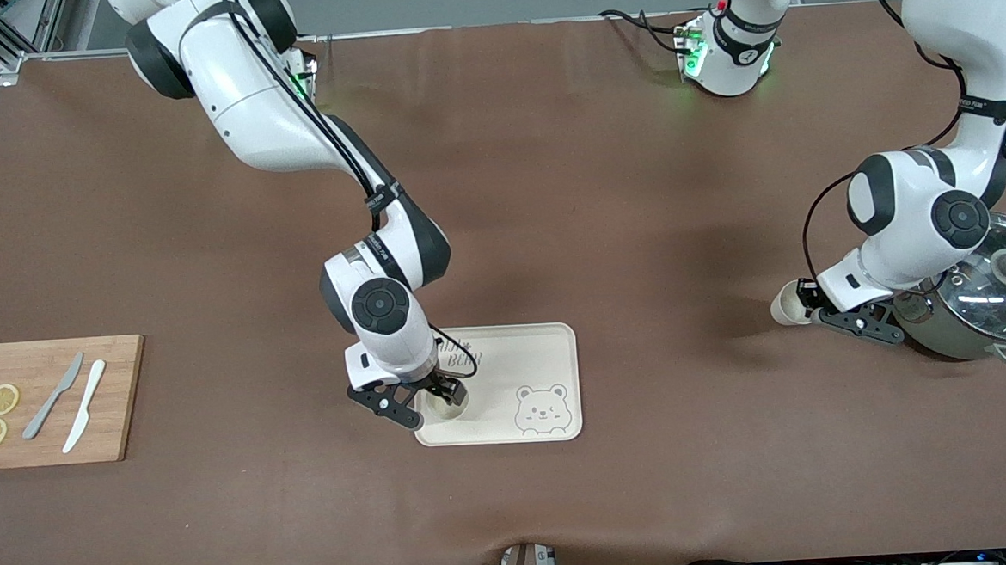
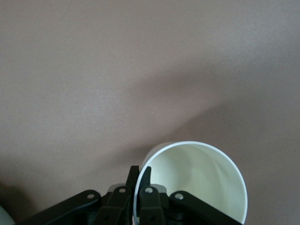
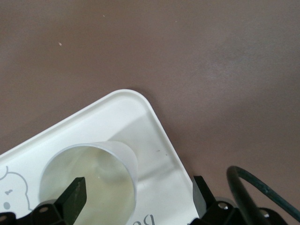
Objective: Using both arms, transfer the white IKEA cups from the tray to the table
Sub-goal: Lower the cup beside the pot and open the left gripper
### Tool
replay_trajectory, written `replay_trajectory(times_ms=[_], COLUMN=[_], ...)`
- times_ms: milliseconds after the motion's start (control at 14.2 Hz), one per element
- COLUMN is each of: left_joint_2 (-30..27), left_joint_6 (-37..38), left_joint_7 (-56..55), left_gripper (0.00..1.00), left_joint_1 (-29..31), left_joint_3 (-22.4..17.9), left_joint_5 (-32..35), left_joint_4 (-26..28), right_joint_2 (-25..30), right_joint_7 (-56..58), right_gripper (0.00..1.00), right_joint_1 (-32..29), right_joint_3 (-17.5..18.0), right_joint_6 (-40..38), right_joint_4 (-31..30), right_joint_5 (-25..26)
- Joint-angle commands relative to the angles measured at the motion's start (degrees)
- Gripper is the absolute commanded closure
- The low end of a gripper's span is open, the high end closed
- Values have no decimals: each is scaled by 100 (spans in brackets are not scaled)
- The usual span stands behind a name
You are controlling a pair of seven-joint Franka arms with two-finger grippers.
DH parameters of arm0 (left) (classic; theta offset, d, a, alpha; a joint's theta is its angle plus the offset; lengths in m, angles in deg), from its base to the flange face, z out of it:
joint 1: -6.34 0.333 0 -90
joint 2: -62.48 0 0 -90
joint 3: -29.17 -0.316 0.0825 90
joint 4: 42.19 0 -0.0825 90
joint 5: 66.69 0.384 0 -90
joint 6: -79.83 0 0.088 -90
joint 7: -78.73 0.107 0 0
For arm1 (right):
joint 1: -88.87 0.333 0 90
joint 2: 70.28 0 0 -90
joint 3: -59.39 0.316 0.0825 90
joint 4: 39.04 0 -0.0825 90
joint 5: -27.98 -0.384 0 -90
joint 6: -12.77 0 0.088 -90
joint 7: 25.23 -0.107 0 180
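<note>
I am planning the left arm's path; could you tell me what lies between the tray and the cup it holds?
Only bare brown table between the bear-printed tray and the white cup, per the front view.

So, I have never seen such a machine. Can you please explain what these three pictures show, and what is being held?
Two white robot arms work at a brown table. The big picture looks down from across the table; the other two come from cameras on each arm's wrist. The right gripper stands open around a white cup on the bear-printed tray. The left gripper pinches the rim of a second cup above the table, beside a lidded steel pot. Toward the right arm's end lies a wooden board with two knives and lemon slices.
</note>
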Motion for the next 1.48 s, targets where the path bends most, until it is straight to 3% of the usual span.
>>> replay_trajectory(times_ms=[0,352,423,493,634,704,775,986,1197,1408], left_joint_2=[98,388,424,476,521,547,556,468,293,-102], left_joint_6=[-376,-966,-1053,-1141,-1204,-1204,-1204,-1169,-1011,-117], left_joint_7=[36,36,45,45,45,114,159,211,352,300], left_gripper=[100,100,100,100,100,58,1,0,0,0], left_joint_1=[88,106,106,114,114,97,97,149,299,281], left_joint_3=[99,125,160,187,196,204,205,187,187,178], left_joint_5=[-44,-140,-237,-255,-264,-255,-264,-255,-247,-238], left_joint_4=[68,59,59,59,59,33,33,50,59,-142], right_joint_2=[-30,-30,-21,-4,5,-3,-12,-3,-3,23], right_joint_7=[-140,-123,-114,-114,-96,-105,-105,-105,-88,-61], right_gripper=[0,0,10,32,58,74,86,100,100,100], right_joint_1=[14,-21,-30,-65,-100,-100,-100,-100,-91,-109], right_joint_3=[-32,-23,-23,-23,-23,-23,-23,-23,-23,-23], right_joint_6=[380,381,381,363,363,372,372,363,372,354], right_joint_4=[-140,-131,-131,-131,-131,-131,-131,-131,-131,-114], right_joint_5=[145,145,145,127,118,118,127,127,145,127])
